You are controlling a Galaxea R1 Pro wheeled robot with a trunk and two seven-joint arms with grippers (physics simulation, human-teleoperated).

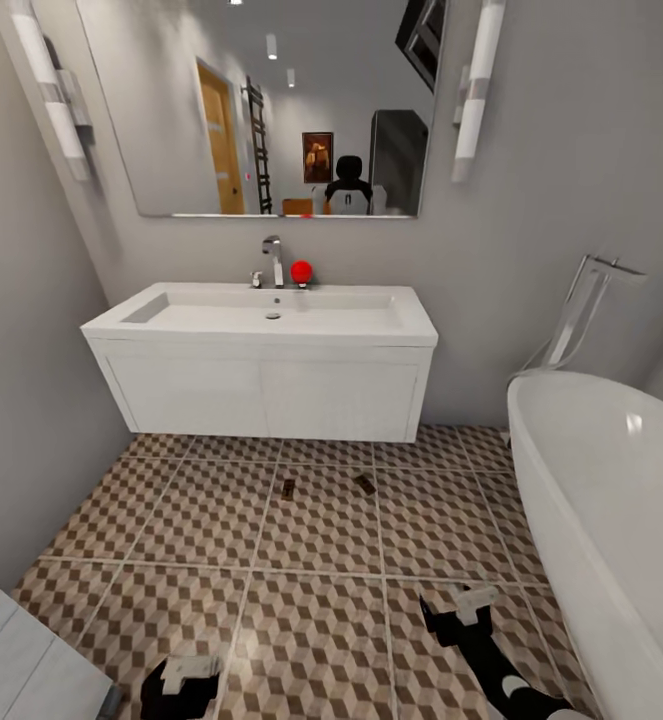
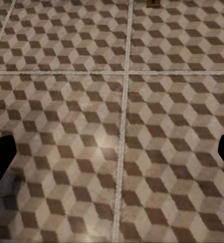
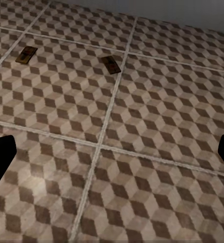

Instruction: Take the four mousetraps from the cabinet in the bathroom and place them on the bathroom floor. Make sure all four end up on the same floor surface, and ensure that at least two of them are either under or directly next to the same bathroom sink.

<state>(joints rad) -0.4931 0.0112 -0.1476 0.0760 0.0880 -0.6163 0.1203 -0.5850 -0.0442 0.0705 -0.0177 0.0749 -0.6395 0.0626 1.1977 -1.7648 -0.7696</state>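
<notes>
Head view is showing two small flat brown wooden mousetraps lying on the cube-patterned brown, beige and white tiled bathroom floor [image 1: 321, 620], just in front of the wide white rectangular bathroom sink [image 1: 271, 312] on its two-door vanity. The left mousetrap [image 1: 288, 489] is resting near a grout line, and the right mousetrap [image 1: 365, 484] is sitting turned at an angle, apart from it. Lying there, they are likely meeting the demand that two sit directly next to the same sink.

At the floor's near edge, the left tool [image 1: 186, 672] is hanging low with its jaws spread wide and nothing between them. The right tool [image 1: 471, 602], close to the glossy white oval bathtub [image 1: 611, 490], is likewise gaping and empty. Both traps are lying well ahead of the tools, towards the vanity. Two more traps are presumably waiting in the cabinet.
</notes>
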